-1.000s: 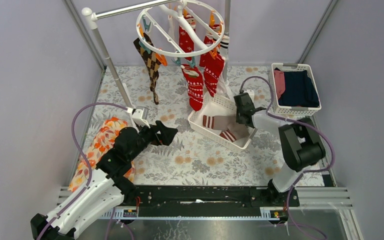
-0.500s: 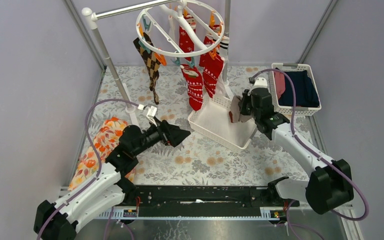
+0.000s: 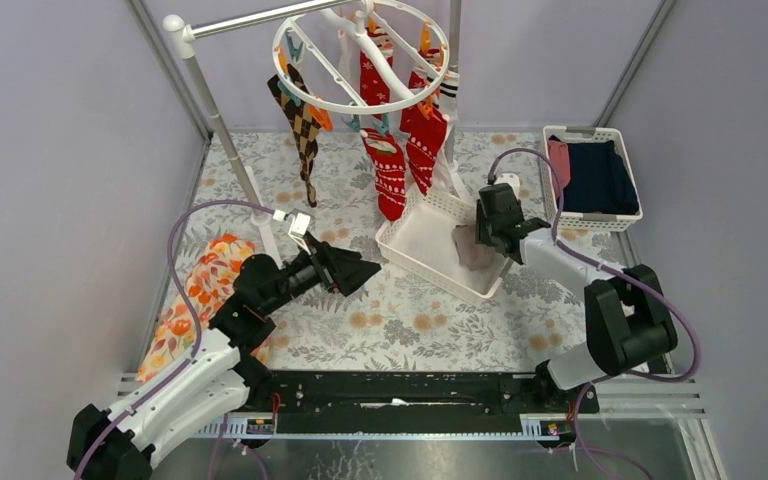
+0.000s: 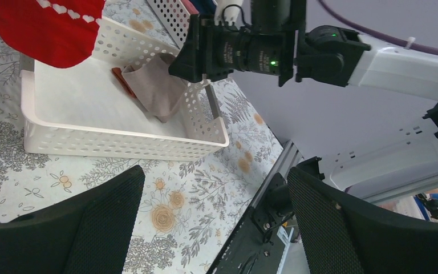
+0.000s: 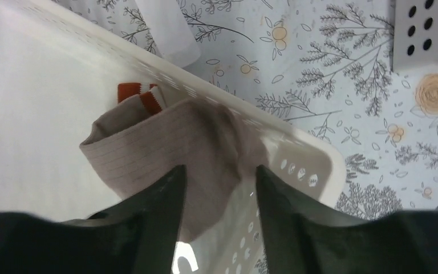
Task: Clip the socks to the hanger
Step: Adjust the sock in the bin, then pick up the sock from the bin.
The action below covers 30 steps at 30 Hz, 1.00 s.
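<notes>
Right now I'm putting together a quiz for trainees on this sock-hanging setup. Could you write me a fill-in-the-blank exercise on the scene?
1. The left gripper hovers over the floral tablecloth with its jaws ___.
2. The round hanger carries one argyle sock and several ___ Christmas socks.
3. The right gripper is just above a taupe sock lying in a white plastic ___.
Missing words: open; red; basket.

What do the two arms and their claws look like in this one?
Both the left arm and right arm have white links with bulky black joints, each trailed by a looping purple cable. The left claw and right claw are black, each with two broad fingers.
</notes>
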Motion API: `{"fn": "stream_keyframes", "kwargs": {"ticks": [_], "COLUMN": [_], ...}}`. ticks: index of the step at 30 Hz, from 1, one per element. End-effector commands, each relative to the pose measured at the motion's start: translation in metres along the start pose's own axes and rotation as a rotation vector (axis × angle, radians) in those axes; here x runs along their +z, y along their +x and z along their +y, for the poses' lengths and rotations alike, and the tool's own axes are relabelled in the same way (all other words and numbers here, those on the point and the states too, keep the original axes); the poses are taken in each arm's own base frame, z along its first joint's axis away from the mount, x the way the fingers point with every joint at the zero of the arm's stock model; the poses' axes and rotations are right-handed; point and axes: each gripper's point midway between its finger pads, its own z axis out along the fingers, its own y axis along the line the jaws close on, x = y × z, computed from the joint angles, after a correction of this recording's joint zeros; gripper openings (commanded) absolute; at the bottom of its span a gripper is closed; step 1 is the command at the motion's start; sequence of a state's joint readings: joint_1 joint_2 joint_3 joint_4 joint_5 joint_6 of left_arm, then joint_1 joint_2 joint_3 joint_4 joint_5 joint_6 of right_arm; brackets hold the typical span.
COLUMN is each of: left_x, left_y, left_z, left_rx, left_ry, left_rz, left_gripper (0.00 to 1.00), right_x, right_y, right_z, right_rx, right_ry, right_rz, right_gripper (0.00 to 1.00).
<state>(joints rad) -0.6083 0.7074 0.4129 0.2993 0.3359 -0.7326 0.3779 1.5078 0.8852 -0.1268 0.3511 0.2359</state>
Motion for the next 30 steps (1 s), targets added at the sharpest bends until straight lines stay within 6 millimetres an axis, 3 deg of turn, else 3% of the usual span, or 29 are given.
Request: {"fn": "stream_keyframes", "kwargs": {"ticks": [1,4,8,10,14,19,21,30], "left_x": [0.0,0.003,0.005,0.005,0.004,0.001,-0.001,-0.001], "left_y": [0.001,0.001,0.001,0.002,0.005,0.006,0.005,0.007], "left_z": [0.006,0.006,0.006,0.006,0.007,0.008,0.008,0.009], "left_rx": [0.032,0.041,0.044,0.039,0.029,0.032,0.034,0.037], "left_ry": [-0.024,-0.024,-0.018,-0.017,-0.013,-0.021,-0.022,-0.015], "left_rz": [0.001,0.009,0.013,0.012,0.013,0.008,0.003,0.006], "left_gripper": [0.99,0.99,0.99,0.99,0.99,0.99,0.99,0.99], "right_x": [-0.035,-0.065,-0.094,-0.086,-0.046,0.001,0.007,0.007], "right_y": [-0.039,-0.054,-0.057,-0.047,-0.026,-0.018,-0.017,-0.013], "right_z": [-0.009,0.019,0.069,0.083,0.092,0.08,0.074,0.074], "right_rx": [0.011,-0.01,-0.079,-0.134,-0.278,-0.378,-0.389,-0.392], "right_ry": [0.009,-0.184,-0.514,-0.561,-0.435,-0.18,-0.116,-0.118], "right_rz": [-0.112,-0.176,-0.226,-0.188,-0.06,0.032,0.042,0.043], "right_gripper": [0.63,0.73,0.73,0.72,0.71,0.69,0.68,0.68]}}
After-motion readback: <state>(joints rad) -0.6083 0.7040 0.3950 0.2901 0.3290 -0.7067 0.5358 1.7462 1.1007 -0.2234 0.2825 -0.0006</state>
